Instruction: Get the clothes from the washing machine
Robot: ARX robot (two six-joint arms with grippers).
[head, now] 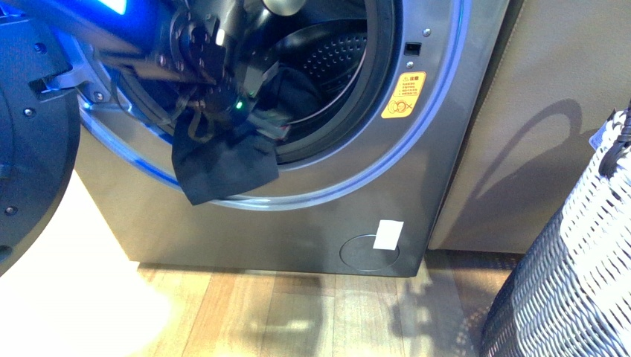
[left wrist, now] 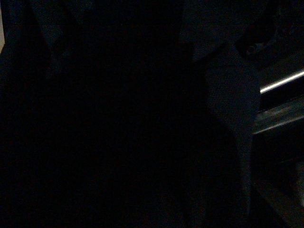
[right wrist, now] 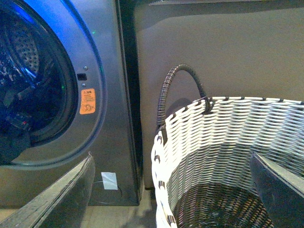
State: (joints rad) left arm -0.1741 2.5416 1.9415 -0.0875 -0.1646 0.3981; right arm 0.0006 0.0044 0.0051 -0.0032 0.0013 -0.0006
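The grey-silver washing machine (head: 312,223) stands with its door (head: 30,141) swung open to the left. My left gripper (head: 223,111) reaches into the drum mouth and is shut on the clothes (head: 223,167), a dark navy garment that hangs over the lower rim of the opening. The perforated steel drum (head: 335,56) shows behind it. The left wrist view is dark. My right gripper (right wrist: 173,190) is open and empty above the rim of the woven basket (right wrist: 228,137). The machine also shows in the right wrist view (right wrist: 109,118).
The two-tone woven basket (head: 573,260) stands on the wooden floor (head: 298,312) right of the machine. A beige panel (head: 536,111) is behind it. A yellow-orange sticker (head: 404,95) and a white label (head: 388,234) are on the machine's front.
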